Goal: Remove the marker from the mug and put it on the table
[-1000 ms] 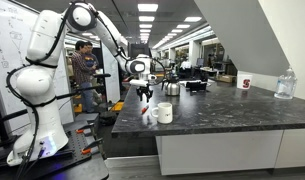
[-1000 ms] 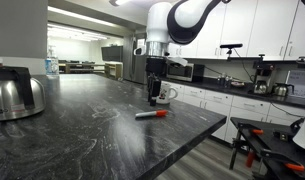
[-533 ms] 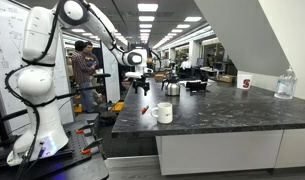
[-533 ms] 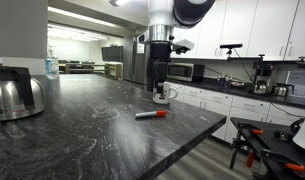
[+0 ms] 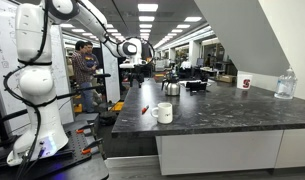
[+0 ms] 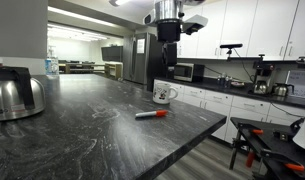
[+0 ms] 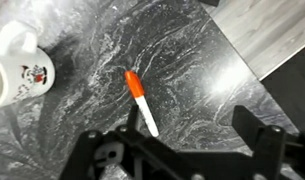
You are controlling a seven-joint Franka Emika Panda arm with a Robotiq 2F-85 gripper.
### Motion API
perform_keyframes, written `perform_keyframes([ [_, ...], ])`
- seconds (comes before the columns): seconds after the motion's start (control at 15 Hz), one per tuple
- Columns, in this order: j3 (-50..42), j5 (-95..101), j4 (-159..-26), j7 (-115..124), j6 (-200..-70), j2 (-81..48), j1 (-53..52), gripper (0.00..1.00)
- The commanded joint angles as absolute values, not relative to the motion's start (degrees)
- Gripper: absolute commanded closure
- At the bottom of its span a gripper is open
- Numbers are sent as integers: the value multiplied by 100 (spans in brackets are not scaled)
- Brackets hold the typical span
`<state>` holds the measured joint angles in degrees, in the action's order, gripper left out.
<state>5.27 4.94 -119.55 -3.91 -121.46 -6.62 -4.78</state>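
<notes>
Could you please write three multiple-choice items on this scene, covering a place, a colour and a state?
1. Where is the marker? A in the mug; B on the table; C in the gripper.
2. The marker's coloured end is: A blue; B red-orange; C green.
3. The gripper is: A open, empty; B shut on the marker; C shut on the mug.
B: it lies flat on the table, apart from the mug. B: the wrist view shows it. A: fingers spread, nothing between.

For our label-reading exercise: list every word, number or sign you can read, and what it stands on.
No text can be read anywhere.
On the mug: a red-and-black print, too blurred to read.
On the white cup: a red mark, too small.
On the whiteboard: scribbles, too small.
</notes>
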Motion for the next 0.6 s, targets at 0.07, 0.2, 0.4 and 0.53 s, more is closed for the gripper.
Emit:
perform_keyframes([
  [0.07, 528, 673, -11992, -88, -11820, -467, -557, 0],
  [0.2, 546, 688, -11970, -125, -11741, -470, -568, 0],
  [0.4, 553, 684, -11945, -140, -11644, -511, -582, 0],
  [0.53, 551, 762, -11936, -105, -11621, -529, -599, 0],
])
